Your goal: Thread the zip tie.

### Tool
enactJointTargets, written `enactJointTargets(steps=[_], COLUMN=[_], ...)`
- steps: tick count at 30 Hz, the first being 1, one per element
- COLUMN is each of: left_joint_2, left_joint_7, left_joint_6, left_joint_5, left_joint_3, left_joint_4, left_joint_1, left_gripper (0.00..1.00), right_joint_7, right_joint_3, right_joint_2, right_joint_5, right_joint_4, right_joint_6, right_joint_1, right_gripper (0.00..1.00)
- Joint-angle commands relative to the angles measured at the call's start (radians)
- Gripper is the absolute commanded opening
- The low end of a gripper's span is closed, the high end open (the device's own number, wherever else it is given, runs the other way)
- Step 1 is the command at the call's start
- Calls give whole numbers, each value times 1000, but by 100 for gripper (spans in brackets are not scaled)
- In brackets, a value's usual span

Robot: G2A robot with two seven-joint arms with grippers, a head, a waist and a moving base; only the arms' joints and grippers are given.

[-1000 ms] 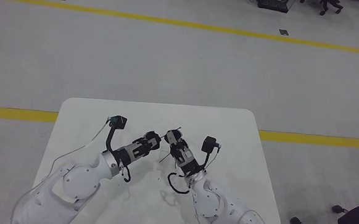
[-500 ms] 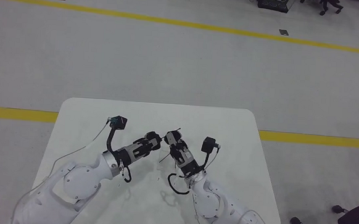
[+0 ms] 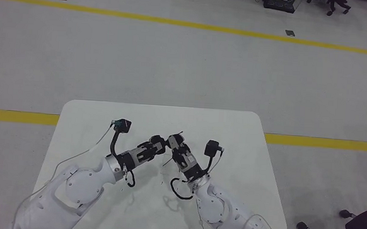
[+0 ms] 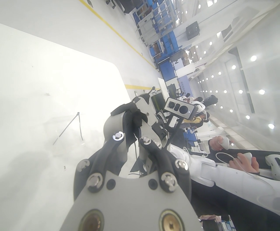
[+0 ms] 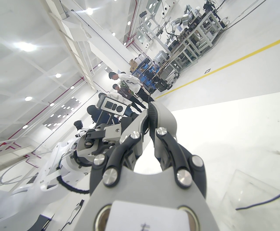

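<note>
Top: both arms meet over the middle of the white table (image 3: 233, 127). L pincer (image 3: 158, 144) & R pincer (image 3: 173, 143) sit tip to tip, v. close. Thin black zip tie (image 3: 180, 134) pokes out of R pincer, clear of the table.

L wrist: L pincer narrow, tips drawn together; can't tell what's between them. Bent dark strip (image 4: 69, 128) lies on table nearby.

R wrist: R pincer clamped on zip tie (image 5: 150, 97), whose end sticks past the tips. Clear plastic piece (image 5: 242, 186) on table w/ dark strand (image 5: 258, 204) at it.
</note>
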Motion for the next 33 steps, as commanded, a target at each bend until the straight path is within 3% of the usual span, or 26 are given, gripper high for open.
enactJointTargets(steps=[1, 33], left_joint_2=[0, 0], left_joint_7=[0, 11], left_joint_6=[-1, 3], left_joint_5=[-2, -1], left_joint_3=[0, 7], left_joint_4=[1, 8], left_joint_1=[-1, -9], left_gripper=[0, 0], right_joint_7=[-1, -47], right_joint_3=[-2, 0], right_joint_2=[1, 12], right_joint_5=[2, 26], right_joint_4=[1, 11], right_joint_6=[0, 0], right_joint_1=[2, 6], right_gripper=[0, 0])
